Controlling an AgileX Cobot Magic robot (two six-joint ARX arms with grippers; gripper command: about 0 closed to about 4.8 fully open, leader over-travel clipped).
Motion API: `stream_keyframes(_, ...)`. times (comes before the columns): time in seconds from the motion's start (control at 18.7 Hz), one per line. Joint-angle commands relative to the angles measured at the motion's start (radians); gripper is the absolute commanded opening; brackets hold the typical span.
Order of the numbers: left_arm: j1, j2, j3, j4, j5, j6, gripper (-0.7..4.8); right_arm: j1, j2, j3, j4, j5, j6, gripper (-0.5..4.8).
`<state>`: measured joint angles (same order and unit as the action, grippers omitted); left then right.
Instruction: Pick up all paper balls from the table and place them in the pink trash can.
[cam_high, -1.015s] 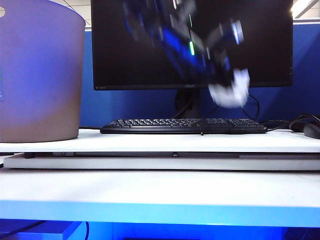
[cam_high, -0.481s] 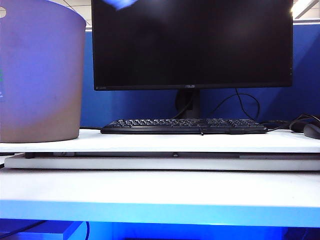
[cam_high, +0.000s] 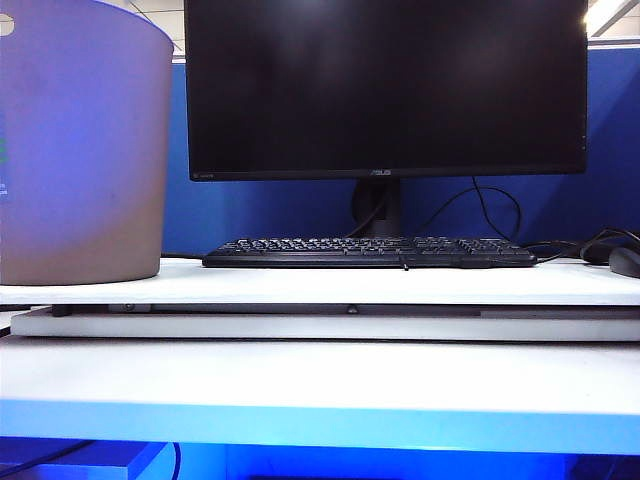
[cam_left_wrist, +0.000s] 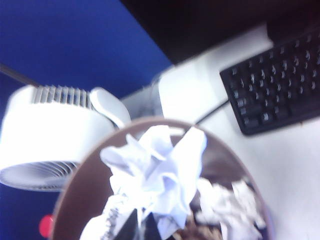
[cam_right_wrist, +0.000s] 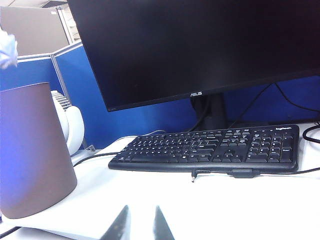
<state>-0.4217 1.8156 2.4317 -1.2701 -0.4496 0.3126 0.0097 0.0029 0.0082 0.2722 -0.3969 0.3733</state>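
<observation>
In the left wrist view my left gripper (cam_left_wrist: 140, 222) is shut on a white crumpled paper ball (cam_left_wrist: 160, 170), held over the open mouth of the pink trash can (cam_left_wrist: 82, 195). More paper balls (cam_left_wrist: 227, 205) lie inside the can. The exterior view shows the pink trash can (cam_high: 80, 150) at the left of the table (cam_high: 300, 380), with neither arm and no paper balls in sight. My right gripper (cam_right_wrist: 141, 222) is open and empty, well above the white tabletop, to the right of the can (cam_right_wrist: 30, 150). A white scrap (cam_right_wrist: 5, 47) shows above the can.
A black monitor (cam_high: 385, 85) stands at the back with a black keyboard (cam_high: 370, 252) in front of it. A white fan (cam_left_wrist: 45, 140) sits behind the can. A mouse (cam_high: 625, 262) and cables lie at the far right.
In the exterior view the left arm, blurred and carrying a white paper ball in front of the monitor, swung up and left and has left that view.
</observation>
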Motion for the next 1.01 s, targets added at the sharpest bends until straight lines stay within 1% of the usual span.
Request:
stream_keyframes(0.05, -0.002, -0.006, -0.007, -0.035, -0.004, -0.032, 0.04, -0.002, -0.002, -0.002, 0.022, 0.002, 0.001, 0.64)
stream_keyframes(0.11, -0.002, -0.006, -0.011, -0.040, -0.013, -0.040, 0.47, -0.002, -0.002, -0.002, 0.026, 0.002, 0.001, 0.64)
stream_keyframes(0.16, -0.002, -0.006, -0.012, -0.053, -0.027, -0.053, 1.76, -0.002, -0.002, -0.002, 0.039, 0.001, 0.001, 0.64)
stream_keyframes(0.21, -0.002, -0.008, -0.012, -0.054, -0.030, -0.059, 2.36, -0.002, -0.002, -0.002, 0.048, 0.002, 0.001, 0.64)
stream_keyframes(0.27, -0.002, -0.016, -0.014, -0.060, -0.029, -0.059, 2.58, -0.002, -0.002, 0.000, 0.053, 0.002, 0.001, 0.64)
stream_keyframes(0.32, -0.002, -0.037, -0.028, -0.059, -0.029, -0.059, 2.58, -0.002, -0.002, 0.006, 0.053, 0.002, 0.001, 0.64)
stream_keyframes(0.43, -0.002, -0.079, -0.045, -0.058, -0.029, -0.058, 2.83, -0.002, -0.002, 0.016, 0.055, 0.002, 0.001, 0.64)
stream_keyframes(0.48, -0.002, -0.106, -0.047, -0.057, -0.029, -0.059, 2.82, -0.002, -0.002, 0.020, 0.055, 0.002, 0.001, 0.63)
stream_keyframes(0.53, -0.002, -0.135, -0.047, -0.057, -0.031, -0.061, 2.66, -0.002, -0.002, 0.021, 0.059, 0.002, 0.001, 0.63)
stream_keyframes(0.59, -0.002, -0.185, -0.047, -0.057, -0.040, -0.067, 1.51, -0.002, -0.002, 0.021, 0.074, 0.000, 0.001, 0.63)
stream_keyframes(0.64, -0.003, -0.241, -0.047, -0.057, -0.033, -0.067, -0.20, -0.001, -0.002, 0.021, 0.093, -0.005, 0.001, 0.63)
stream_keyframes(0.69, -0.003, -0.306, -0.047, -0.054, -0.015, -0.076, -0.06, -0.001, -0.002, 0.021, 0.113, -0.010, 0.001, 0.63)
stream_keyframes(0.85, -0.003, -0.491, -0.047, -0.052, 0.075, -0.132, -0.06, -0.001, -0.002, 0.021, 0.152, -0.026, 0.001, 0.63)
stream_keyframes(0.91, -0.003, -0.552, -0.047, -0.048, 0.107, -0.153, -0.06, -0.001, -0.002, 0.021, 0.152, -0.026, 0.001, 0.63)
stream_keyframes(0.96, -0.003, -0.647, -0.047, -0.028, 0.161, -0.187, -0.06, -0.001, -0.002, 0.021, 0.151, -0.025, 0.001, 0.63)
stream_keyframes(1.01, -0.003, -0.711, -0.047, -0.019, 0.166, -0.196, -0.06, -0.001, -0.002, 0.021, 0.151, -0.025, 0.001, 0.63)
